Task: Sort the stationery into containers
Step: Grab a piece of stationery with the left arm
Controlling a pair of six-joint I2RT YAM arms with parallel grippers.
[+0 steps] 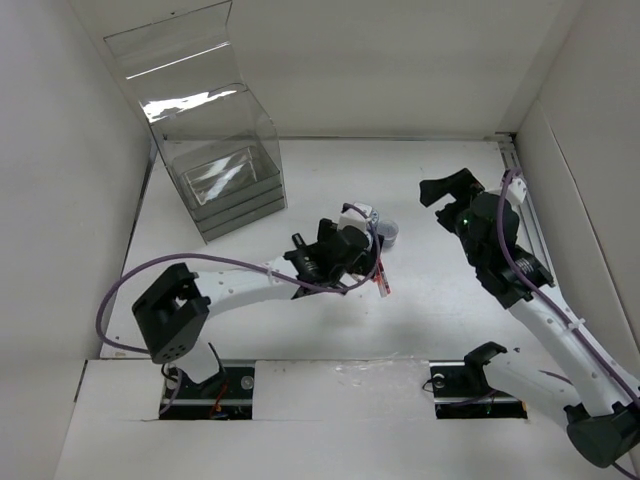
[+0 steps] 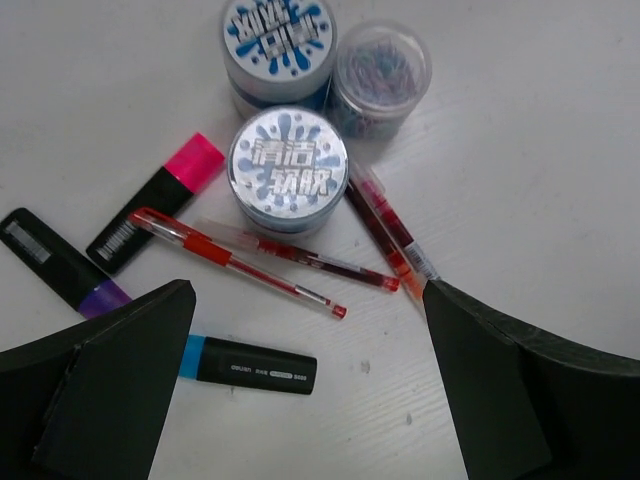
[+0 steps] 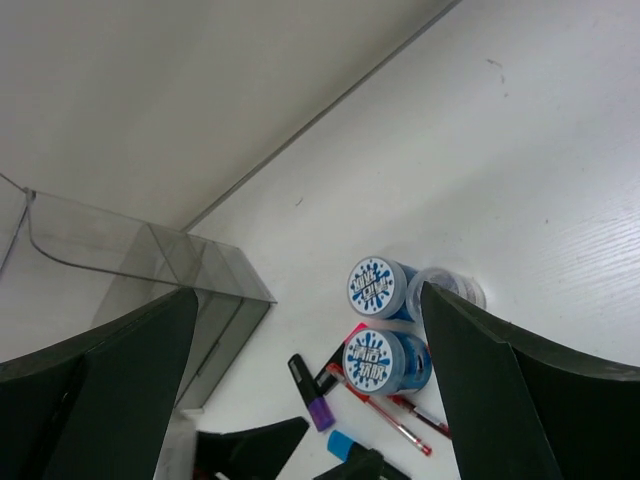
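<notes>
I judge this the picking step. My left hand hangs wide open and empty over the stationery, with the red pens directly beneath it. My right hand is also open and empty, off to the side. Next I should drop, pinch 1 pen alone and carry it to the clear organizer, well apart at the bench's far left.

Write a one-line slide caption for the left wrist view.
Open left tool above red pens, three markers and two blue-white tubs on a white table.

L arm fwd, R arm bent, both jaws wide, empty
</notes>
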